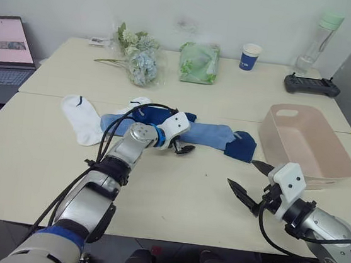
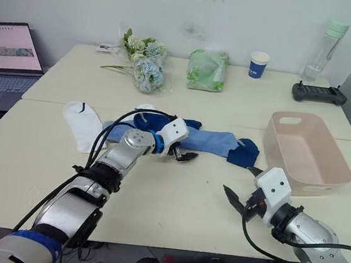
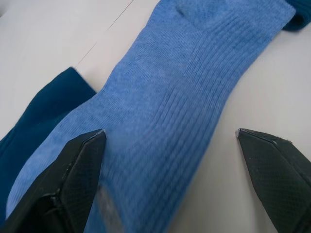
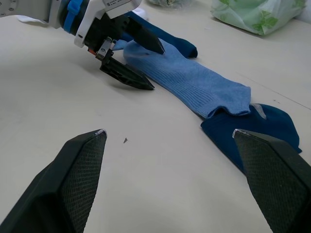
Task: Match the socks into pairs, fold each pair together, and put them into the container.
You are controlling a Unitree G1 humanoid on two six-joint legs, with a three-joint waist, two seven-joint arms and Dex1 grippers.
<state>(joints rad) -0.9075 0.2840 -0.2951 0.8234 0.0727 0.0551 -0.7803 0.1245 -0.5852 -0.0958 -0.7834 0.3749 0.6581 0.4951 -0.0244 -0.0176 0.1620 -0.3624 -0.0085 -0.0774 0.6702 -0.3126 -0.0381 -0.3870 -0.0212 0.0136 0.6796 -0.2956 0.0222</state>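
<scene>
— Pink basin first: the container sits on the right side of the table, nothing visible inside it. Everything else I place from it.

— Socks?

— A row of them lies to the left of the container, ending close beside it. Nearest to it, a navy sock, folded or bunched. Touching that, a light blue sock laid flat, its end overlapping the navy one. Farther left, a second navy sock partly under the light blue knit, another light blue sock, then a white sock with a small dark cuff mark, farthest from the container. Another bit of white peeks out behind the pile; cannot tell more of it.

— Left gripper?

— The left gripper is down at the light blue sock, at the end away from the container. Jaws spread wide, one finger on each side of the knit in the wrist view. One finger lies over the sock's edge; whether it presses the cloth, cannot tell. Nothing gripped.

— Right gripper?

— The right gripper hangs above bare table, just in front of the container's near left corner. Fingers wide apart, empty, pointing toward the socks.

— Other things?

— Behind the container: blue-and-white paper cup, clear bottle, black controller. Farther left: green bag, flowers, laptop.
</scene>
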